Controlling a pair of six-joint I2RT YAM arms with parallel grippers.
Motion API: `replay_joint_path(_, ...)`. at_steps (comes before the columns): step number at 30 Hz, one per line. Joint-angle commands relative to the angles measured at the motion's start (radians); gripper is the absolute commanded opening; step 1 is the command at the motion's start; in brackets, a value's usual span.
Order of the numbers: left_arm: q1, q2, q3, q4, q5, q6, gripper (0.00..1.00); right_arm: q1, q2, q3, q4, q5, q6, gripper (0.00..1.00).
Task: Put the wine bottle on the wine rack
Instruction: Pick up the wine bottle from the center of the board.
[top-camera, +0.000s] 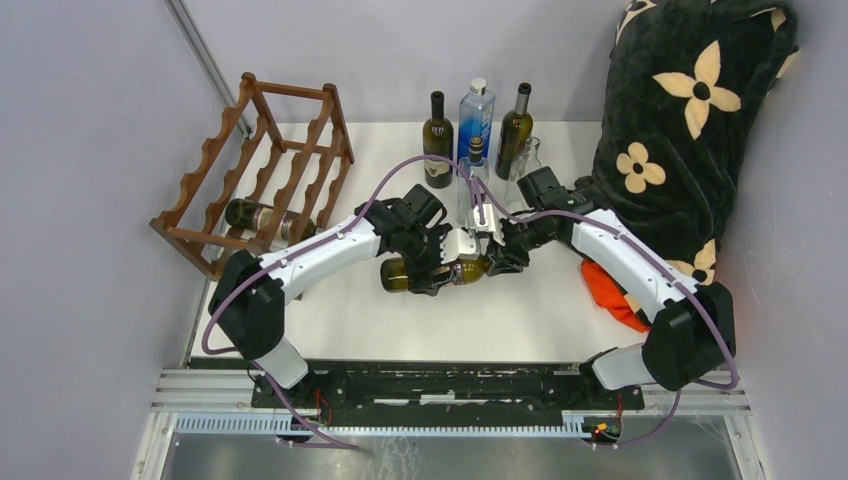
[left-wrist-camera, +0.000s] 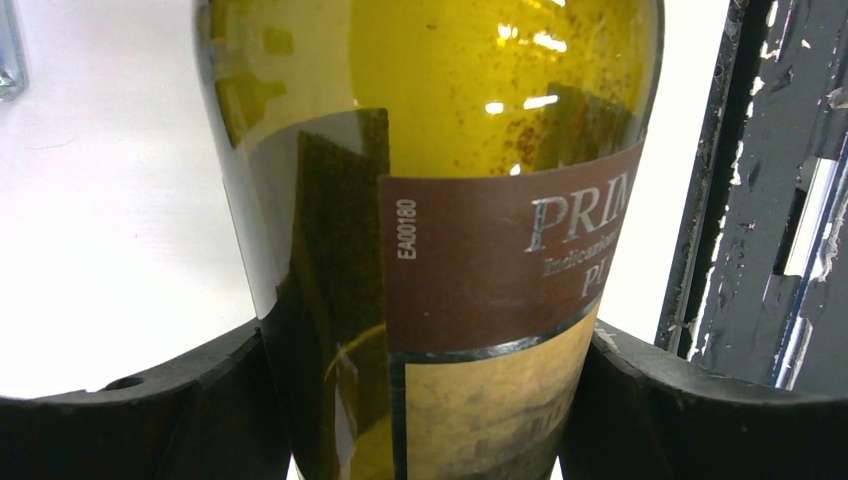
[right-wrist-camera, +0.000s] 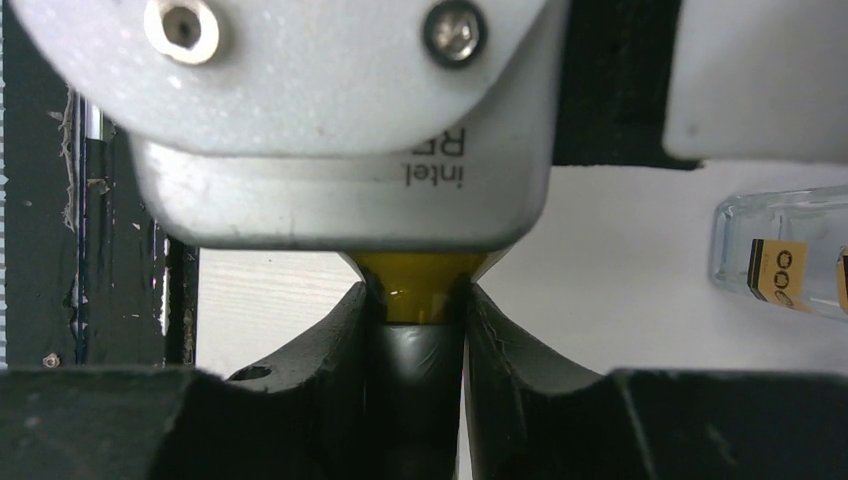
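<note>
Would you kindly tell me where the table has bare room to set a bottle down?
Bare: the near strip of table between the held wine bottle and the near edge, and the back patch between the wine rack and the standing bottles. Crowded: back centre and the right side by the blanket.

A dark green bottle (top-camera: 437, 138), a blue water bottle (top-camera: 476, 118) and a second green bottle (top-camera: 515, 130) stand upright at the back of the white desk (top-camera: 400, 320). At right, a black flower-patterned blanket (top-camera: 690, 130) is heaped above an orange cloth (top-camera: 608, 292).
</note>
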Motion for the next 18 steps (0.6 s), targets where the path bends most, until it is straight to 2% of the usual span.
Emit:
replay_joint_path(1,-0.004,-0.106,0.008,0.169,0.018,0.002,0.51,0.007,-0.044,-0.015,-0.009,-0.095,-0.015,0.0)
replay_joint_path(2,-0.004,-0.122,-0.013,0.189,0.013,0.0,0.59,0.008,-0.054,-0.028,0.007,-0.104,0.004,0.0)
replay_joint_path(4,-0.002,-0.148,-0.047,0.223,0.001,-0.008,0.88,0.004,-0.076,-0.058,0.056,-0.118,0.049,0.0)
replay_joint_path(5,-0.002,-0.154,-0.057,0.227,0.002,-0.01,0.98,0.002,-0.087,-0.076,0.084,-0.125,0.074,0.0)
replay_joint_path(10,-0.004,-0.181,-0.104,0.228,-0.018,-0.018,1.0,-0.018,-0.12,-0.122,0.178,-0.149,0.154,0.0)
replay_joint_path(18,-0.002,-0.273,-0.132,0.204,-0.068,-0.018,1.0,-0.052,-0.142,-0.179,0.212,-0.131,0.158,0.0)
